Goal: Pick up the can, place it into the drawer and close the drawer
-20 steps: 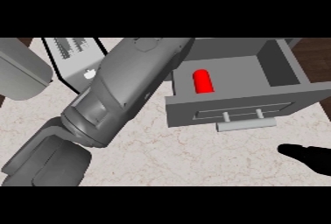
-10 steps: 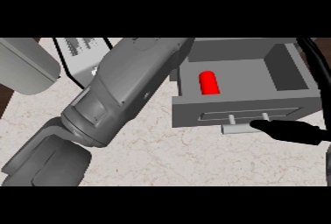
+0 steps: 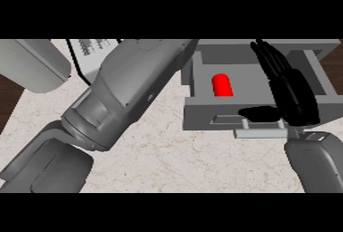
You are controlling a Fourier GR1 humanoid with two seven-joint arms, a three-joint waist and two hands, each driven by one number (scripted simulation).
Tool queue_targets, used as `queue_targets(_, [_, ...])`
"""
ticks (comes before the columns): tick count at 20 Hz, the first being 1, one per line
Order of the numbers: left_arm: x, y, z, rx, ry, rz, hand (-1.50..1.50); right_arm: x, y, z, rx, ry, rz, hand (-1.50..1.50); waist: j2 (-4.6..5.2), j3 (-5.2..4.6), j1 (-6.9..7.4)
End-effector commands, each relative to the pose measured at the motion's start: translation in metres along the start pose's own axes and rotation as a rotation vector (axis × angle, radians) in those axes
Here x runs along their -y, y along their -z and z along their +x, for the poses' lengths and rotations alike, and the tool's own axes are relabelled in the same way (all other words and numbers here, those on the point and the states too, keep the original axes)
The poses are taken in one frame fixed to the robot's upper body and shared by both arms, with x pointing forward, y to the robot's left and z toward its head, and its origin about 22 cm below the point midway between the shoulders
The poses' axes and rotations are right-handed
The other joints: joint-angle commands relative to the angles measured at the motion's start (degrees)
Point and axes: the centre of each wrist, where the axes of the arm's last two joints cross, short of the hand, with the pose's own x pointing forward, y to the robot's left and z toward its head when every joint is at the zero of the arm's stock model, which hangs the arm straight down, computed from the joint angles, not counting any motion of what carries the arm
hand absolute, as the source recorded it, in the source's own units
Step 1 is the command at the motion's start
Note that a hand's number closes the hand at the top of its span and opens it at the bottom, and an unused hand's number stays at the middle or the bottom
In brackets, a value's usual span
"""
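Between 1 and 2 o'clock of the view: an open grey drawer (image 3: 208, 113), pulled out toward 6 o'clock. Inside it, toward its 9 o'clock side, a red can (image 3: 223, 85) on its side, long axis along the 12-to-6 line, on the drawer's floor and touched by nothing. At 3 o'clock of the can, just beside it and apart from it, the right robot hand (image 3: 291, 97), black, over the drawer's 3 o'clock part. Fingers (image 3: 271, 59) straight and pressed together, pointing to 12 o'clock, curled round nothing. Thumb (image 3: 258, 113) out toward 9 o'clock, across the drawer's front face, just above the pale bar handle (image 3: 264, 132); contact with the face hard to tell. At 4 o'clock, the grey right forearm (image 3: 315, 163), coming up from the lower edge to that hand. From 7 o'clock up to 12 o'clock, the thick grey left forearm (image 3: 124, 97), slanting over the pale marbled bench (image 3: 194, 158) and leaving most of the drawer's 9 o'clock edge in view. At 10 o'clock, a rounded grey body (image 3: 33, 63). At 11 o'clock, a white panel with dark printed lines (image 3: 94, 47), partly behind the left forearm.
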Motion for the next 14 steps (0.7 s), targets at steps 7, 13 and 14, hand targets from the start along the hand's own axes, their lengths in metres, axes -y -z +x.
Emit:
queue_targets(7, [-0.032, 0.015, 0.017, 0.001, -0.017, 0.027, -1.50, -0.075, 0.037, -0.016, 0.000, -0.151, 0.001, -1.50, -0.42, -0.02, 2.15])
queue_targets(13, [-0.045, 0.017, 0.019, 0.004, -0.018, 0.029, -1.50, -0.093, 0.062, -0.028, -0.036, -0.209, -0.074, -1.50, -0.41, 0.00, 3.28])
queue_targets(14, [-0.054, 0.018, 0.006, -0.012, -0.012, 0.030, -1.50, -0.095, 0.072, -0.017, -0.037, -0.200, -0.083, -1.50, -0.51, -0.04, 3.33])
